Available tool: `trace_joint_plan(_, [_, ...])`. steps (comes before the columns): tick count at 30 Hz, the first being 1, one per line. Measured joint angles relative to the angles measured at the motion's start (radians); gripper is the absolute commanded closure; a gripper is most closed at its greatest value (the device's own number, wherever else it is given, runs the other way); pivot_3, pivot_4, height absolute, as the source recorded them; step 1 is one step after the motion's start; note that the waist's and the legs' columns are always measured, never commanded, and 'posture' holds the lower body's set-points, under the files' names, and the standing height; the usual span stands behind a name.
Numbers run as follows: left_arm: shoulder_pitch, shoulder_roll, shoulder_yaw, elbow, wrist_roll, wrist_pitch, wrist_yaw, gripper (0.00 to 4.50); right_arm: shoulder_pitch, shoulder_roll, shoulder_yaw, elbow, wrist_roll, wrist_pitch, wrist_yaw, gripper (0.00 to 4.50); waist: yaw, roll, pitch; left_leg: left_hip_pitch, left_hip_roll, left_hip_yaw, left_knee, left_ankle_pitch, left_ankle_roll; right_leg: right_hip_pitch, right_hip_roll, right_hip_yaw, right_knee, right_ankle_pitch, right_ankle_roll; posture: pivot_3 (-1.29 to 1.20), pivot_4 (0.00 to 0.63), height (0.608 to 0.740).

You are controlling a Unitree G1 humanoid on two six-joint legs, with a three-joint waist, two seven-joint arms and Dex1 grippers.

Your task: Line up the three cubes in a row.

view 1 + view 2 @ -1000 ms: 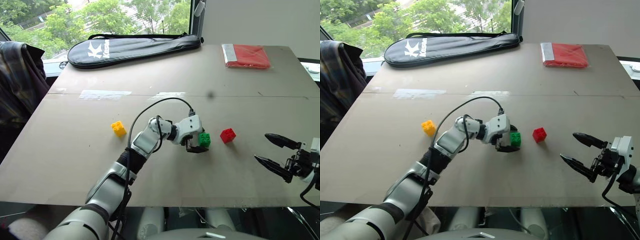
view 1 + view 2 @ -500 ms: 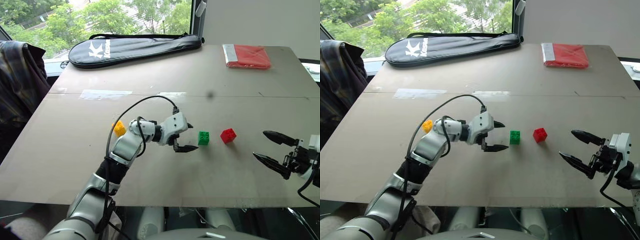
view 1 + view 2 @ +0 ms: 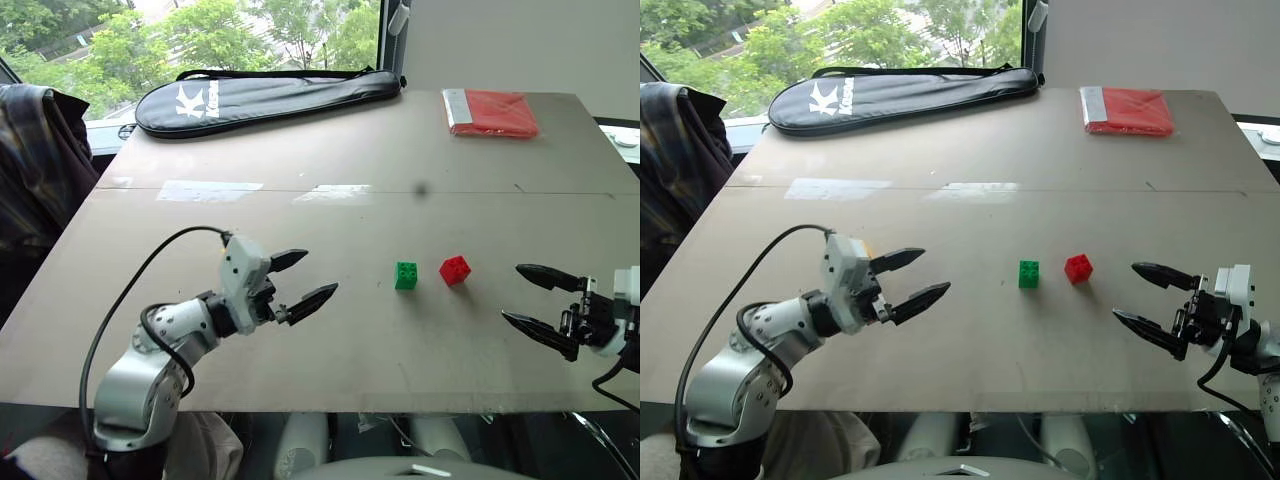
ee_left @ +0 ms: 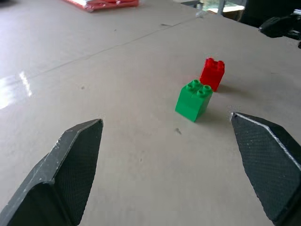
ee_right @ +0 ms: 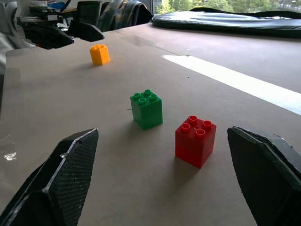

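A green cube [image 3: 406, 275] and a red cube [image 3: 454, 270] stand close side by side, a small gap apart, right of the table's middle. The yellow cube [image 5: 99, 54] stands well off to the left of them, by my left gripper; in the eye views that hand covers it. My left gripper [image 3: 320, 272] is open and empty, hovering left of the green cube [image 4: 194, 100] and pointing at it. My right gripper [image 3: 512, 293] is open and empty near the table's front right, pointing left at the red cube [image 5: 195, 140].
A long black racket bag [image 3: 270, 95] lies along the far edge. A flat red packet [image 3: 492, 110] sits at the far right corner. A dark jacket [image 3: 35, 160] hangs beside the table's left side. The table's front edge [image 3: 380, 410] runs just below both grippers.
My left gripper has drawn away from the green cube, moving left and back towards me, and now points right. The green cube stays beside the red one. My right gripper has shifted slightly left.
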State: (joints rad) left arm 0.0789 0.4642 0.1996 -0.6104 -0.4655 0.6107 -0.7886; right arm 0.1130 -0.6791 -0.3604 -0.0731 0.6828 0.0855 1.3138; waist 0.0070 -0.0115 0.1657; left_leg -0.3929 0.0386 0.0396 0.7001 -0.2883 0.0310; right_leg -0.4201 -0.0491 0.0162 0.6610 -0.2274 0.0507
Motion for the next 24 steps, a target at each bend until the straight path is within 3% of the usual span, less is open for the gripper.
trace_joint_plan(5, [0.161,-0.124,0.049,-0.005,0.122,-0.127,0.214,0.05,-0.048,0.000,0.024,0.014,0.022,0.021,0.041,0.00,0.009,-0.001,0.001,0.003,0.000,-0.001,0.001,0.000,0.000,0.003,0.001,-0.001,0.000,-0.001,0.002,0.00,0.150,0.708])
trace_joint_plan(9, [0.243,-0.275,0.049,-0.001,0.267,-0.249,0.437,0.05,-0.086,0.000,0.042,0.052,0.023,0.024,0.062,0.00,0.006,-0.004,0.001,0.003,-0.001,0.000,0.001,0.000,0.000,0.005,0.000,0.000,-0.001,0.000,-0.001,0.00,0.150,0.708])
trace_joint_plan(14, [0.153,-0.340,0.000,0.070,0.368,-0.258,0.603,0.05,-0.127,-0.002,0.058,0.086,0.023,0.026,0.095,0.00,0.008,-0.004,0.001,0.003,-0.001,0.001,0.001,0.000,0.000,0.005,0.001,-0.002,-0.001,-0.001,0.001,0.00,0.150,0.708])
trace_joint_plan(24, [0.013,-0.383,-0.033,0.229,0.436,-0.244,0.750,0.05,-0.152,-0.020,0.059,0.115,0.030,0.041,0.117,0.00,0.005,-0.004,0.002,0.001,-0.001,-0.001,0.001,0.000,0.000,0.004,0.001,-0.003,-0.001,0.001,-0.001,0.00,0.150,0.708])
